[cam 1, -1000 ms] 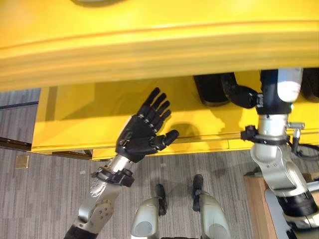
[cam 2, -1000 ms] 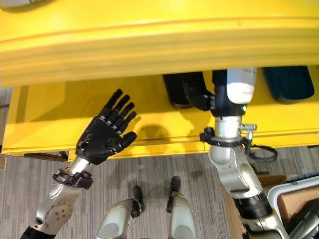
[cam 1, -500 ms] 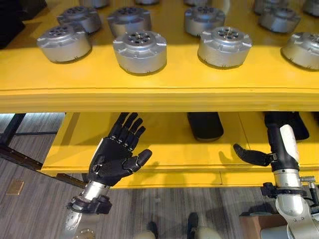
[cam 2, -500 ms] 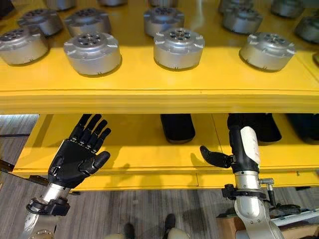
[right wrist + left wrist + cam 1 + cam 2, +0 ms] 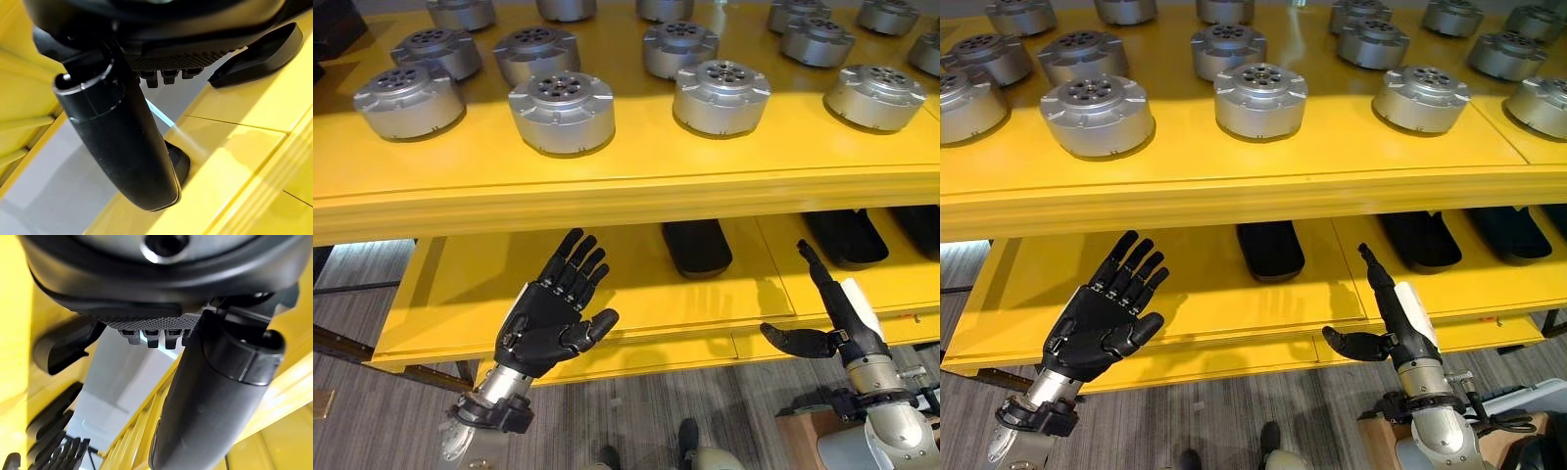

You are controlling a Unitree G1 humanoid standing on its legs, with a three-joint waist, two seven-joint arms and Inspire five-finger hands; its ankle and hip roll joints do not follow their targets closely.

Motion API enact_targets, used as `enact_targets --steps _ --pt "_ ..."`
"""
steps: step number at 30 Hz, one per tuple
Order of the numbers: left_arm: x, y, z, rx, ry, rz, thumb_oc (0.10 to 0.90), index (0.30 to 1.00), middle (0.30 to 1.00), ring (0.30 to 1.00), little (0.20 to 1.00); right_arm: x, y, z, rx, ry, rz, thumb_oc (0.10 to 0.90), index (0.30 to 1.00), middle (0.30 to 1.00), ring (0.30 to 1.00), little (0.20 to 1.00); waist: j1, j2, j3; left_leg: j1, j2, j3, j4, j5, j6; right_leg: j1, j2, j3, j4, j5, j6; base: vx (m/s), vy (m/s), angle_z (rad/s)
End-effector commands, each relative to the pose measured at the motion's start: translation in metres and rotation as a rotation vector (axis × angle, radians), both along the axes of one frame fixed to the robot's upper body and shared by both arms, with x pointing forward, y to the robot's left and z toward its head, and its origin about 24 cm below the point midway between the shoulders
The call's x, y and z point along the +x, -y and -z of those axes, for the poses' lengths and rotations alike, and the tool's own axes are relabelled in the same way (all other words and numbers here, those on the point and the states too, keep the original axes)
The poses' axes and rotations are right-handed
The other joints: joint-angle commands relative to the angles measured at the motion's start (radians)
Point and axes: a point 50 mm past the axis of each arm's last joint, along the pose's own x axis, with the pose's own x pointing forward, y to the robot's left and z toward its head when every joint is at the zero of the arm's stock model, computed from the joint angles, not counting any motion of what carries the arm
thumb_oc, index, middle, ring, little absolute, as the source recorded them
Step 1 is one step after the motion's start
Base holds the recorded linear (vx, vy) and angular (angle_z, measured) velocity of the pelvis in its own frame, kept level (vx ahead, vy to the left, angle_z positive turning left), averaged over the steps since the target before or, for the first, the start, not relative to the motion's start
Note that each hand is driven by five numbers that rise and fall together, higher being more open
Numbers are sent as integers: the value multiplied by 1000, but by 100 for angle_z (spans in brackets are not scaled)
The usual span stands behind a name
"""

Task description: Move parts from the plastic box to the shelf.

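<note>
Yellow steel makes up the shelf (image 5: 636,181), and its upper level already carries many round silver metal parts (image 5: 561,111) in loose rows, while the lower level (image 5: 636,294) holds a few hollow black trays (image 5: 697,245) side by side. Both hands hang in front of the lower level and neither carries anything: the left hand (image 5: 553,318) is raised palm-up with its fingers spread and straight, and the right hand (image 5: 1396,328) stands edge-on with its fingers stretched straight toward the shelf and its thumb stuck out to the side. Judging from that, a good share of the job looks done, since the parts lie on the upper level, well apart from both hands, and the hands are free for another load. How many parts are left I cannot tell, because the plastic box itself cannot be made out; a pale rim (image 5: 1528,397) at the lower right corner of the right eye view, beside the right arm, may belong to it. That corner is something the left eye view lacks; there the same spot shows a brown wooden edge (image 5: 798,436) instead. The left eye view reaches further left on the upper level. The wrist views add closeness: the right wrist view shows the thumb (image 5: 117,137) over the yellow board with a black tray (image 5: 259,51) beyond.
</note>
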Motion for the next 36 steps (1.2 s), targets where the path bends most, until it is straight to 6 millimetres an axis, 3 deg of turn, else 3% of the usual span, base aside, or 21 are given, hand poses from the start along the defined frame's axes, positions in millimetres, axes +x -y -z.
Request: enact_targets --steps 1,3,5,8,11,13,14,15,16,18,22,26,28,29,30,31,32,33,34,36 --pt "14 1 -41 29 221 1 900 1000 1000 1000 1000 16 -24 -45 56 295 -146 900 1000 1000 1000 1000 2 -33 26 -4 68 69 35 -36 10 36 -123 -101 94 -76 154 -339 -90 -61" --pt "16 -1 -41 27 221 -59 900 1000 1000 1000 1000 20 -33 -48 60 326 -212 900 1000 1000 1000 1000 23 -23 43 2 99 127 53 -52 20 34 -148 -185 225 -124 155 -340 -59 -105" --pt "17 -2 -39 19 210 -74 900 1000 1000 1000 1000 18 -35 -50 67 347 -215 900 1000 1000 1000 1000 32 -9 45 -27 100 119 59 -49 53 13 -152 -161 401 -181 124 -278 -50 -92" --pt "13 -6 -33 15 184 -87 900 1000 1000 1000 1000 16 -36 -51 70 364 -222 900 1000 1000 1000 1000 46 -5 39 -80 89 93 73 -43 73 31 -136 -122 525 -244 97 -195 -154 -47" --pt "7 -14 -28 -8 162 -120 900 1000 1000 1000 1000 15 -41 -54 61 387 -260 900 1000 1000 1000 1000 68 -21 29 -149 95 86 94 -26 60 103 -107 -113 490 -295 89 -210 -347 -24" --pt "8 -20 -26 -88 123 -127 900 1000 1000 1000 1000 19 -43 -59 69 365 -316 900 1000 1000 1000 1000 80 -28 36 -206 148 84 126 21 7 174 -54 -119 378 -382 45 -180 -484 -40" --pt "9 -21 -25 -146 117 -128 900 1000 1000 1000 1000 24 -41 -60 93 334 -328 900 1000 1000 1000 1000 92 -25 37 -226 185 86 111 71 -27 201 -35 -138 331 -414 30 -169 -350 -27" --pt "9 -21 -25 -156 119 -128 900 1000 1000 1000 1000 25 -40 -61 97 328 -330 900 1000 1000 1000 1000 93 -23 39 -227 193 84 105 83 -36 207 -29 -142 320 -415 25 -269 -432 -22" --pt "10 -19 -25 -179 125 -128 900 1000 1000 1000 1000 30 -39 -63 107 312 -339 900 1000 1000 1000 1000 99 -14 43 -220 226 82 61 137 -64 211 -18 -164 295 -416 23 -195 -293 -32" --pt "10 -19 -26 -167 122 -143 900 1000 1000 1000 1000 33 -37 -64 104 315 -332 900 1000 1000 1000 1000 100 -8 50 -209 246 82 32 168 -81 201 -13 -179 299 -419 20 -202 -301 -53" --pt "3 -25 -18 -181 78 -176 900 1000 1000 1000 1000 34 -32 -65 92 306 -305 900 1000 1000 1000 1000 89 9 70 -174 304 84 -44 239 -121 140 15 -194 387 -443 -5 -193 -300 0" --pt "-2 -29 -12 -213 47 -192 900 1000 1000 1000 1000 32 -28 -62 65 305 -290 900 1000 1000 1000 1000 71 13 73 -154 324 102 -72 258 -140 119 16 -194 387 -423 -2 -130 -171 3" --pt "-3 -29 -10 -207 46 -187 900 1000 1000 1000 1000 32 -24 -60 60 295 -263 900 1000 1000 1000 1000 68 12 73 -150 317 82 -62 264 -145 120 15 -184 374 -409 -1 -151 -145 1" --pt "-2 -26 -9 -211 46 -171 900 1000 1000 1000 1000 34 -21 -57 61 284 -236 900 1000 1000 1000 1000 75 21 78 -188 319 35 1 285 -135 121 31 -164 348 -381 -14 -156 -114 -8" --pt "-1 -24 -8 -210 46 -158 900 1000 1000 1000 1000 36 -17 -55 62 272 -214 900 1000 1000 1000 1000 73 22 78 -193 300 24 50 255 -125 124 25 -153 337 -372 -18 -188 -115 -9" --pt "0 -23 -6 -204 48 -150 900 1000 1000 1000 1000 36 -12 -52 65 255 -191 900 1000 1000 1000 1000 69 12 72 -185 245 13 117 161 -91 126 7 -143 305 -347 -20 -113 -63 -8" --pt "0 -22 -6 -202 47 -147 900 1000 1000 1000 1000 36 -11 -51 66 254 -188 900 1000 1000 1000 1000 68 10 71 -185 239 12 125 147 -86 127 4 -142 302 -345 -18 -156 -58 -13" --pt "3 -18 -6 -202 52 -125 900 1000 1000 1000 1000 36 -6 -49 89 250 -145 900 1000 1000 1000 1000 61 -7 61 -170 145 -4 223 24 -42 124 -16 -123 257 -307 -15 -133 -42 -22" --pt "5 -10 -8 -195 60 -116 900 1000 1000 1000 1000 36 -4 -45 114 242 -118 900 1000 1000 1000 1000 64 -19 50 -183 21 -77 321 -46 -16 127 -20 -80 187 -252 -3 -139 -45 -29" --pt "7 -3 -9 -175 63 -102 900 1000 1000 1000 1000 36 -5 -41 138 234 -101 900 1000 1000 1000 1000 59 -24 38 -183 -46 -109 364 -86 -3 122 -17 -41 147 -215 7 -63 48 -54"
